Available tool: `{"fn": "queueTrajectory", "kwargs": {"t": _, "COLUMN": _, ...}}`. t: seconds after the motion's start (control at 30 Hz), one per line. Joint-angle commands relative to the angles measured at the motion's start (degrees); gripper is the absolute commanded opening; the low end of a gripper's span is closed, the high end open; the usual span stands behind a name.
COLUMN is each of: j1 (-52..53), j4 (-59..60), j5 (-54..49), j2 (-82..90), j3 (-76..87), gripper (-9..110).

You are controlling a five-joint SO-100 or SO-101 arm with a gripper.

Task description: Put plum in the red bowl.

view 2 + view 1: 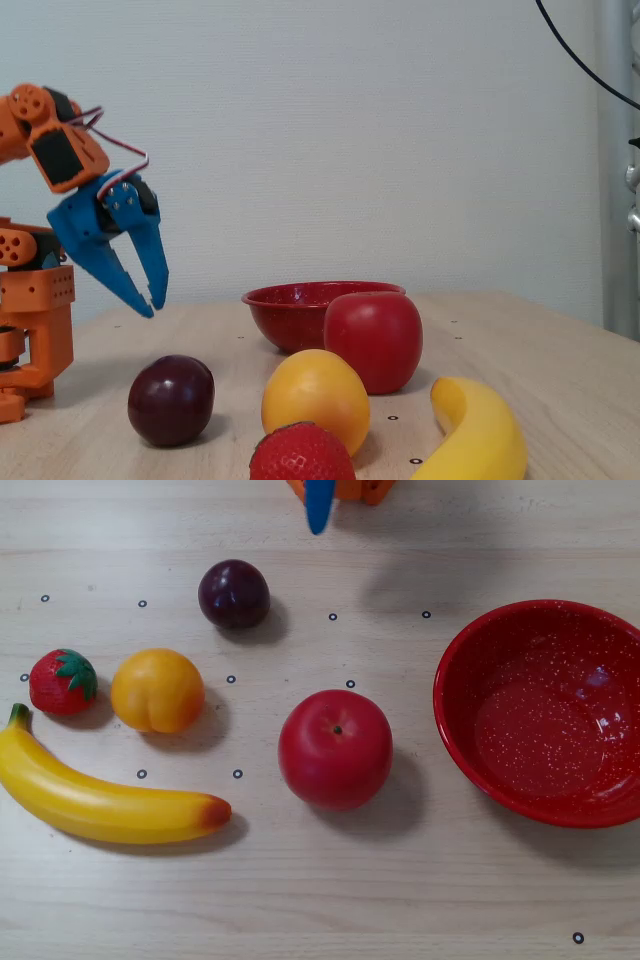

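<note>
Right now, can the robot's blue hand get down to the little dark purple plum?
Probably yes. The blue hand hangs open above the small dark purple plum, with nothing between them; the other fruits sit off to the side.

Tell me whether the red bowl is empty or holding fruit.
Empty. The overhead view shows only bare speckled interior in the red bowl; the plum sits on the table, apart.
</note>
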Motion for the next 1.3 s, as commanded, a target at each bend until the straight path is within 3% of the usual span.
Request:
{"fn": "queueTrajectory", "kwargs": {"t": 0.0, "j1": -2.1, "j4": 1.3, "j5": 2.5, "j2": -3.2, "j3": -6.4, "gripper": 0}}
{"fn": "queueTrajectory", "kwargs": {"t": 0.4, "j1": -9.3, "j4": -4.5, "j5": 7.7, "j2": -17.6, "j3": -15.0, "gripper": 0}}
{"fn": "queueTrajectory", "kwargs": {"t": 0.73, "j1": -16.3, "j4": 2.3, "j5": 14.8, "j2": -30.9, "j3": -28.1, "gripper": 1}}
{"fn": "queueTrajectory", "kwargs": {"t": 1.17, "j1": -26.9, "j4": 10.7, "j5": 32.9, "j2": -37.6, "j3": -32.2, "gripper": 44}}
{"fn": "queueTrajectory", "kwargs": {"t": 1.27, "j1": -27.6, "j4": 9.8, "j5": 34.6, "j2": -39.0, "j3": -30.9, "gripper": 48}}
